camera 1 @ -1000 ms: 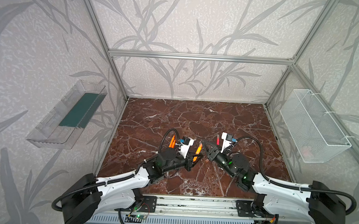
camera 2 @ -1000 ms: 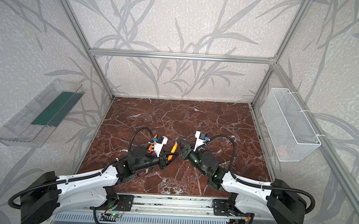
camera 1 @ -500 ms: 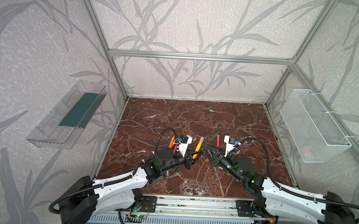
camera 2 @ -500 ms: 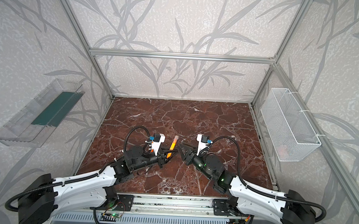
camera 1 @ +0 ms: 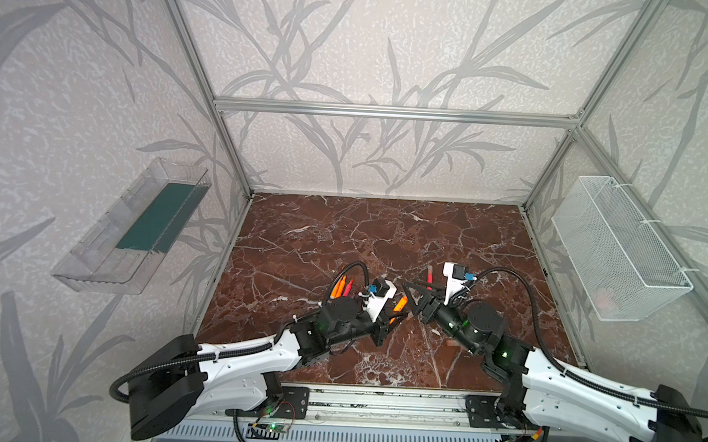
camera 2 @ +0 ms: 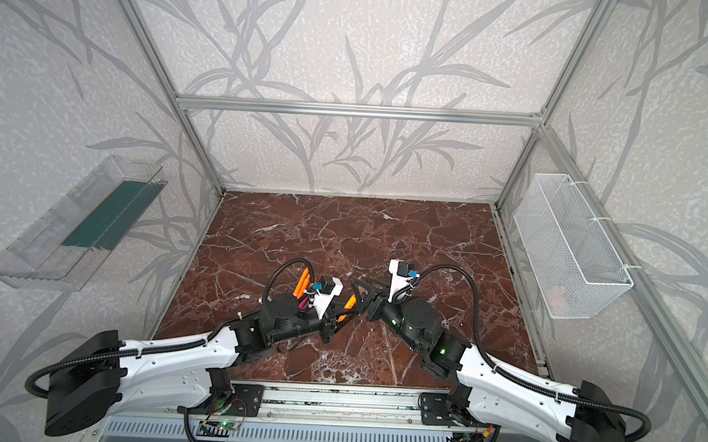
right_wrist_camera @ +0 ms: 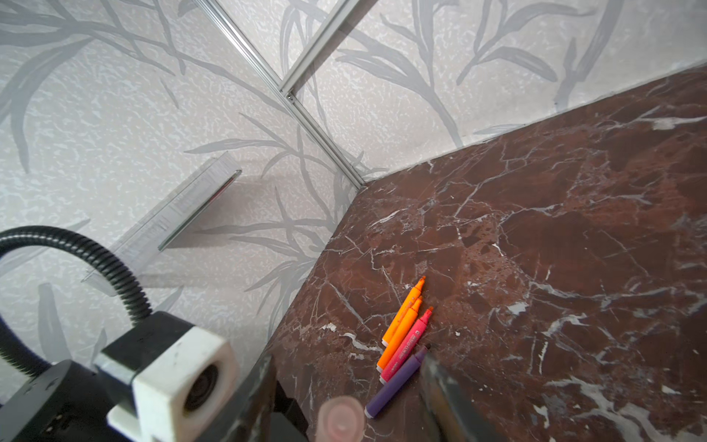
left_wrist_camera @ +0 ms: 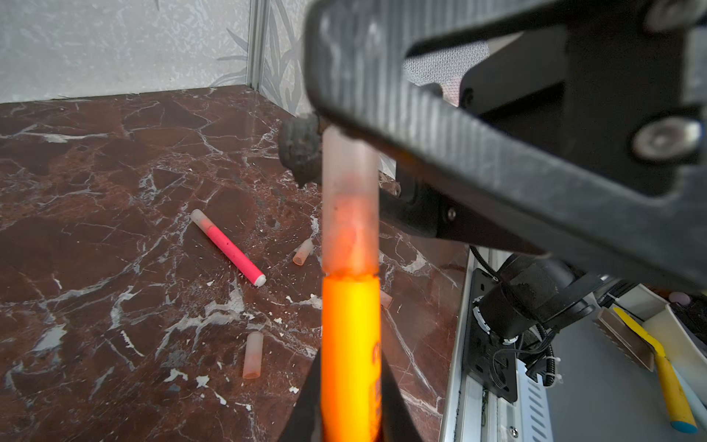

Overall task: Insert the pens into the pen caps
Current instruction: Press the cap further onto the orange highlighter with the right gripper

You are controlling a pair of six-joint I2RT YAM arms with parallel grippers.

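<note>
Left of the held orange pen (left_wrist_camera: 351,336), four uncapped pens (right_wrist_camera: 401,336) lie side by side (two orange, one pink, one purple). The left gripper (left_wrist_camera: 350,382) clenches the orange pen, its tip inside a pen cap (left_wrist_camera: 350,214). The right gripper (right_wrist_camera: 346,367) has its fingers (right_wrist_camera: 443,386) parted around that cap. Right of the orange pen: a capped pink pen (left_wrist_camera: 228,247) and loose caps (left_wrist_camera: 253,355).

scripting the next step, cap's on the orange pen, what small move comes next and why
Probably move the right gripper forward onto the cap to press it further on: its jaws stand apart, the cap sits over the orange pen's tip, and the left gripper holds that pen.
</note>
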